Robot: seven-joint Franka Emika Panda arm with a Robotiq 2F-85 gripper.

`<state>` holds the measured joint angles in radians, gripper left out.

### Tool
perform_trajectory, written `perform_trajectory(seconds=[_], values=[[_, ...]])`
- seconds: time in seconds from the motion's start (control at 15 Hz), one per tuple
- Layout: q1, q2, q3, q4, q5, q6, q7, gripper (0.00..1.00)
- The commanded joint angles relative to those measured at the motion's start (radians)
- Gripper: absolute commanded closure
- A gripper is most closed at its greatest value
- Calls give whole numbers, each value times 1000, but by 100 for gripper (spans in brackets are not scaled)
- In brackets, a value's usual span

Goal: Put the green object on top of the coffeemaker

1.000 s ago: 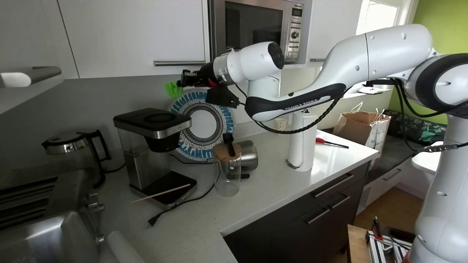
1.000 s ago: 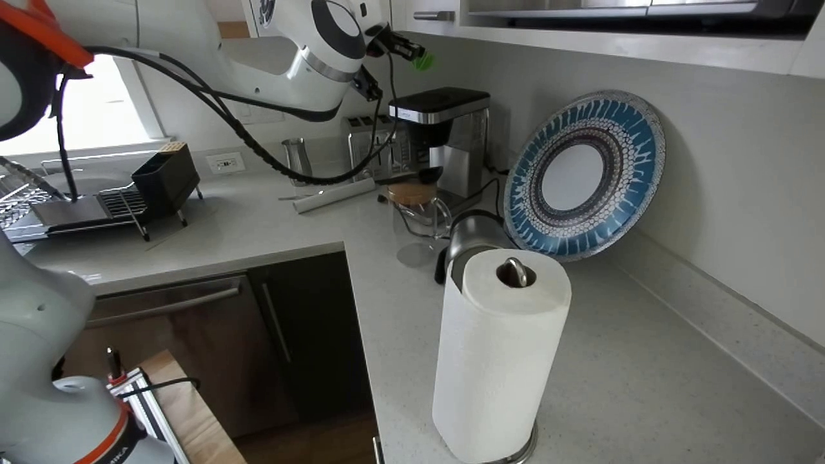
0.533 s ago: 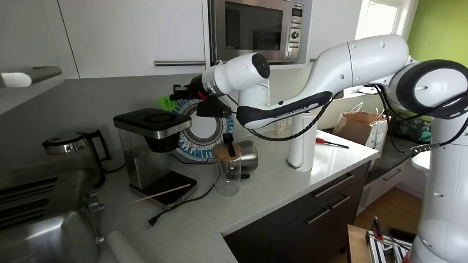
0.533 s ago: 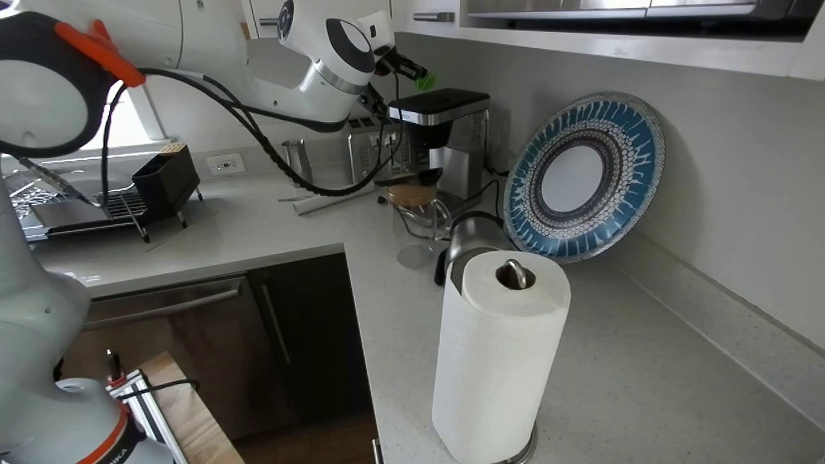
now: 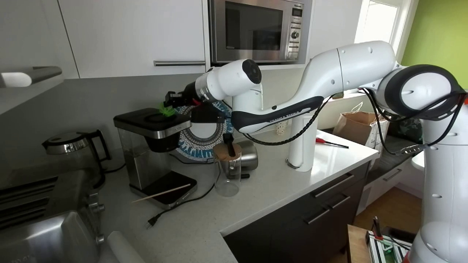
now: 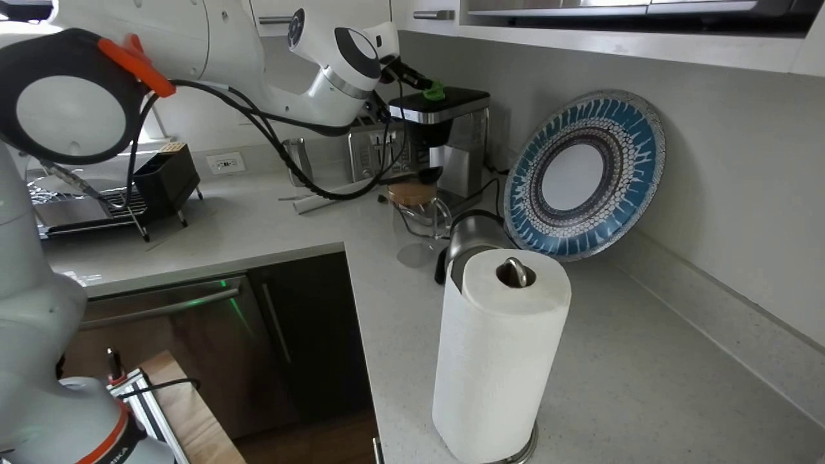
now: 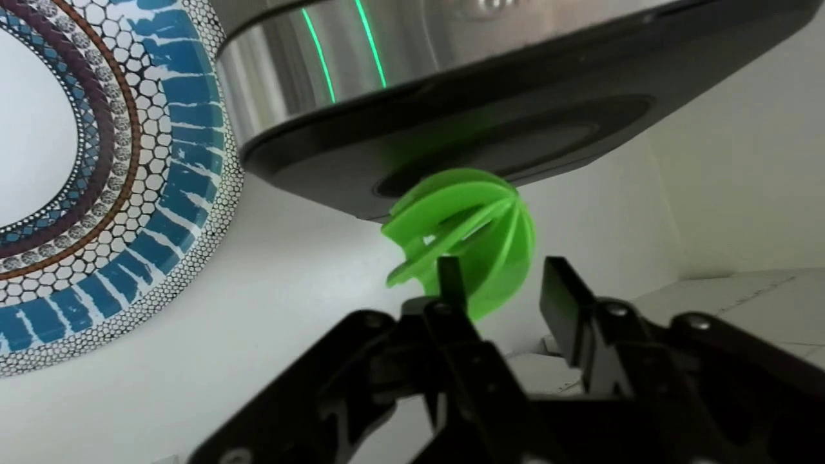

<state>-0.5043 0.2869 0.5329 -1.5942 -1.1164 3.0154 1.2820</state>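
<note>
1. Green object: right at the black top of the coffeemaker; you cannot tell whether it rests there.
2. Your gripper has its fingers parted.
3. A gap shows between one finger and the object; whether the other touches it, you cannot tell.

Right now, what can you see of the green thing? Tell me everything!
The green thing is rounded, ribbed, bright, and looks like plastic. In the wrist view its thin fins meet at one point, upper right, with gaps between. Both exterior views show it at the flat black top of the coffeemaker. The end effector has its jaws apart, one hiding part of it. I can't tell whether it touches them or the top.
</note>
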Motion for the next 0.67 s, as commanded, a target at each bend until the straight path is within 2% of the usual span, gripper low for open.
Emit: perform_trajectory(seconds=[0.0,0.27,0.6], values=[[24,20,-17,27,-28,-25,29,31],[23,-9,-10,9,-20,-14,10,1],[18,-93,21,-59,5,-65,-55,0]])
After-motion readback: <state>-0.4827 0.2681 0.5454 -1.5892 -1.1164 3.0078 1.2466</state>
